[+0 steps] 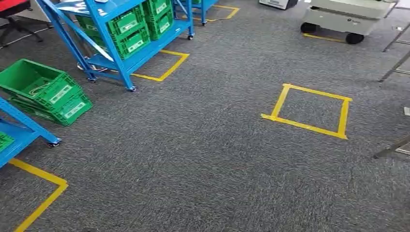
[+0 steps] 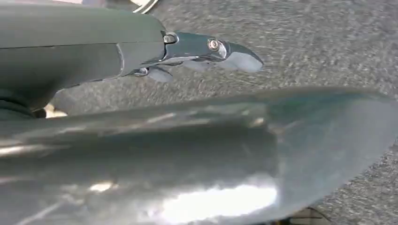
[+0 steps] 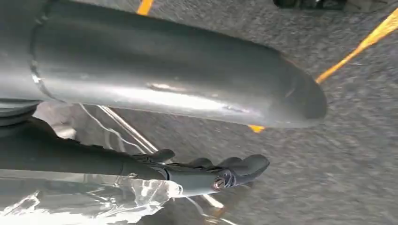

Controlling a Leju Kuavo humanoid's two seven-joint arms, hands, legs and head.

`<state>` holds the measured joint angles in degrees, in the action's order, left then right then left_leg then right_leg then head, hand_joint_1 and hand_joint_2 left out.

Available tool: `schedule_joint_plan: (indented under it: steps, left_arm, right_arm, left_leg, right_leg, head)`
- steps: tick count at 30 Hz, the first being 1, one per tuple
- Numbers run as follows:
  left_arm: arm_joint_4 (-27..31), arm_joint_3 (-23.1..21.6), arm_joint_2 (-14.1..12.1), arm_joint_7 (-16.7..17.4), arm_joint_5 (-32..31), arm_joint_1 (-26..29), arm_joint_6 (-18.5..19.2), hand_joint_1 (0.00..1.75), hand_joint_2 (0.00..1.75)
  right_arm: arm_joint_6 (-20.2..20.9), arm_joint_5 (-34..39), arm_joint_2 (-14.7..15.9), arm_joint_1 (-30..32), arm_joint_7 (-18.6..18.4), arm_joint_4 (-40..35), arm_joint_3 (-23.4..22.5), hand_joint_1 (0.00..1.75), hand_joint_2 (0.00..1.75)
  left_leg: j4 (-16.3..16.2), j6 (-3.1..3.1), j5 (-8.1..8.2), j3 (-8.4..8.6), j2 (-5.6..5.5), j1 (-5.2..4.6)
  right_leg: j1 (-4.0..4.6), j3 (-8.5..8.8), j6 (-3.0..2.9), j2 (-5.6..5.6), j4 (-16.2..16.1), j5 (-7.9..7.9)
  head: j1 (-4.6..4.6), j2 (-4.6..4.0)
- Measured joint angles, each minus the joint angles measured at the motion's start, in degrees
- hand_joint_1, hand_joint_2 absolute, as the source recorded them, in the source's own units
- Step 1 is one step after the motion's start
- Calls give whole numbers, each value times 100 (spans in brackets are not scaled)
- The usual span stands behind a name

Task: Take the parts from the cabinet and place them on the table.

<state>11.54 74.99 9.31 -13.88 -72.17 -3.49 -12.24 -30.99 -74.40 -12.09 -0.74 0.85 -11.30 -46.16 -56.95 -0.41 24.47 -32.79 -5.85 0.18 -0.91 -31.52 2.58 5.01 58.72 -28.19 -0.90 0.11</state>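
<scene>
**Walking leg, between blue rack and drop-off: hands hang low over carpet**

The blue rack [image 1: 126,43] stands ahead to the left. Its green crates [image 1: 138,30] sit in rows on the lower shelves with white labels facing out, and their contents are hidden. Left of the rack, two more green crates [image 1: 46,92] are stacked on the carpet; the top one is tilted and open, and I cannot make out what is inside. Right of the rack is a yellow tape square [image 1: 309,111], probably a standing mark.

- Left hand [image 2: 141,122]: the fingers [image 2: 225,51] are straight and spread from the thumb, with nothing between them.
- Right hand [image 3: 164,84]: the fingers [image 3: 234,171] hold nothing; crinkled clear plastic covers the back of the hand.

To do this step well, judged from here: keep the right arm quiet while turning and square up on the tape before reaching.
</scene>
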Motion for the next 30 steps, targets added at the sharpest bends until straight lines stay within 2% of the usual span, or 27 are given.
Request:
schedule_joint_plan:
  steps: [3, 4, 5, 6, 7, 8, 9, 10, 11, 16, 17, 18, 19, 20, 21, 22, 23, 25, 26, 27, 28, 29, 30]
  left_arm:
    - [0, 0, 0, 0, 0, 43, -2, 0, 0]
    - [0, 2, -13, 0, 0, 60, -7, 0, 0]
    - [0, 2, -11, 0, 0, 63, -7, 0, 0]
    - [-2, 2, -9, 0, 0, 47, -7, 0, 0]
    - [-2, 0, 2, 0, -2, 22, -7, 0, 0]
    - [0, 0, 4, 0, -2, 9, -9, 0, 0]
    - [-2, -2, 4, 0, -2, 9, -9, 0, 0]
    - [-2, -2, 4, 0, 0, 20, -11, 0, 0]
    - [0, 0, 4, 0, 0, 34, -11, 0, 0]
    - [0, 0, 2, 0, 0, 40, -11, 0, 0]
    - [0, 0, 2, 4, 0, 45, -13, 0, 0]
    - [0, 0, 2, 7, 0, 34, -15, 0, 0]
    - [0, 0, 2, 9, 2, 19, -15, 0, 0]
    - [-2, 0, 2, 7, 2, 31, -15, 0, 0]
    - [-2, 0, 13, 9, 2, 41, -15, 0, 0]
    - [0, 2, -2, 15, 2, 41, -17, 0, 0]
    - [0, 2, -7, 15, 9, 20, -17, 0, 0]
    - [0, 2, -7, 15, 9, 5, -13, 0, 0]
    - [0, 2, -7, 15, 9, 17, -13, 0, 0]
    - [-2, 2, -7, 15, 9, 31, -9, 0, 0]
    - [-2, 2, -7, 15, 9, 36, -9, 0, 0]
    - [-2, 2, -7, 15, 9, 35, -7, 0, 0]
    - [0, 2, -7, 15, 9, 30, -7, 0, 0]
  right_arm:
    - [2, 4, 0, -11, 0, 0, 2, 0, 0]
    - [2, 0, -2, -13, 2, 2, 2, 0, 0]
    - [2, -2, 0, -14, 2, 0, 2, 0, 0]
    - [2, -2, -2, -8, 4, 0, 2, 0, 0]
    - [2, -2, -2, -1, 7, 2, 2, 0, 0]
    - [2, 0, -2, 13, 7, 2, 2, 0, 0]
    - [2, 0, 0, 18, 7, 2, 2, 0, 0]
    - [2, 2, 0, 16, 7, 2, 2, 0, 0]
    - [2, 2, -2, 11, 7, 2, 2, 0, 0]
    - [2, 2, 0, 8, 7, 2, 2, 0, 0]
    - [4, 2, -2, 0, 9, 2, 2, 0, 0]
    - [4, 0, -2, -4, 9, 2, 2, 0, 0]
    - [2, 0, 0, -21, 11, 2, 2, 0, 0]
    - [2, -2, -2, -32, 18, 0, 2, 0, 0]
    - [2, -2, 2, -30, 17, 0, 2, 0, 0]
    - [2, -4, 0, -25, 20, 2, 4, 0, 0]
    - [2, -2, 0, -15, 22, 2, 4, 0, 0]
    - [2, -2, 0, 6, 20, 2, 4, 0, 0]
    - [2, -2, 0, 15, 17, 2, 4, 0, 0]
    - [2, -2, 0, 23, 15, 2, 4, 0, 0]
    - [0, -2, 2, 23, 15, 2, 2, 0, 0]
    - [-2, -4, 2, 18, 13, 2, 2, 0, 0]
    - [-2, -7, 2, 15, 7, 2, 4, 0, 0]
  left_leg:
    - [68, -125, -75, -45, -154, 55]
    - [60, -153, -82, -66, -198, 60]
    - [-19, -163, 1, -93, 73, 34]
    - [-269, -177, 191, -212, 287, 19]
    - [-710, -195, 438, -426, 403, 21]
    - [-1203, -206, 658, -662, 455, 25]
    - [-1603, -212, 789, -849, 478, 25]
    - [-1737, -215, 779, -916, 484, 26]
    - [-1677, -213, 692, -873, 485, 25]
    - [-1613, -211, 640, -842, 486, 25]
    - [-943, -186, 251, -490, 533, 20]
    - [-211, -147, -15, -72, 887, -4]
    - [11, -42, 43, -16, 880, -58]
    - [32, -6, 25, 5, 807, -47]
    - [51, 32, 2, 15, 751, 7]
    - [51, 57, 1, 24, 701, 14]
    - [50, 86, -9, 17, 640, 16]
    - [47, 99, -16, -3, 485, 13]
    - [45, 98, -16, -1, 418, 12]
    - [41, 96, -16, 5, 334, 18]
    - [39, 91, -19, 14, 254, 25]
    - [36, 81, -19, 25, 175, 36]
    - [31, 55, -19, 30, 109, 47]
  right_leg:
    - [58, 25, -114, -155, 31, 35]
    - [26, 26, -175, -228, -10, 77]
    - [27, 40, -206, -299, -24, 92]
    - [30, 38, -242, -355, -27, 91]
    - [44, 31, -262, -441, -27, 86]
    - [59, 28, -272, -537, -27, 80]
    - [68, 25, -284, -624, -27, 71]
    - [71, 28, -289, -693, -27, 68]
    - [72, 32, -288, -740, -26, 64]
    - [72, 33, -286, -759, -26, 63]
    - [72, 53, -275, -869, -26, 49]
    - [78, 88, -241, -955, -26, 26]
    - [144, 129, -139, -1159, -30, -37]
    - [143, 169, -110, -1225, -37, -55]
    - [123, 131, -37, -1058, 100, -233]
    - [130, 60, 1, -741, 353, -363]
    - [120, -85, 8, -592, 745, -559]
    - [111, -500, 23, -522, 1583, -894]
    - [110, -627, 24, -521, 1773, -901]
    - [106, -641, 17, -521, 1704, -767]
    - [93, -543, 9, -515, 1426, -541]
    - [77, -350, 5, -474, 942, -244]
    - [49, -140, 12, -324, 438, 16]
  head:
    - [11, 0]
    - [9, 0]
    - [18, 0]
    - [66, 0]
    - [81, 0]
    - [76, 0]
    - [76, 0]
    - [81, 0]
    - [79, 0]
    - [81, 0]
    - [81, 0]
    - [83, 0]
    - [55, 0]
    - [63, 0]
    - [57, 0]
    - [22, 0]
    - [8, 0]
    - [-2, 0]
    - [0, 0]
    - [-4, 0]
    - [-2, 0]
    - [0, 0]
    - [-2, 0]
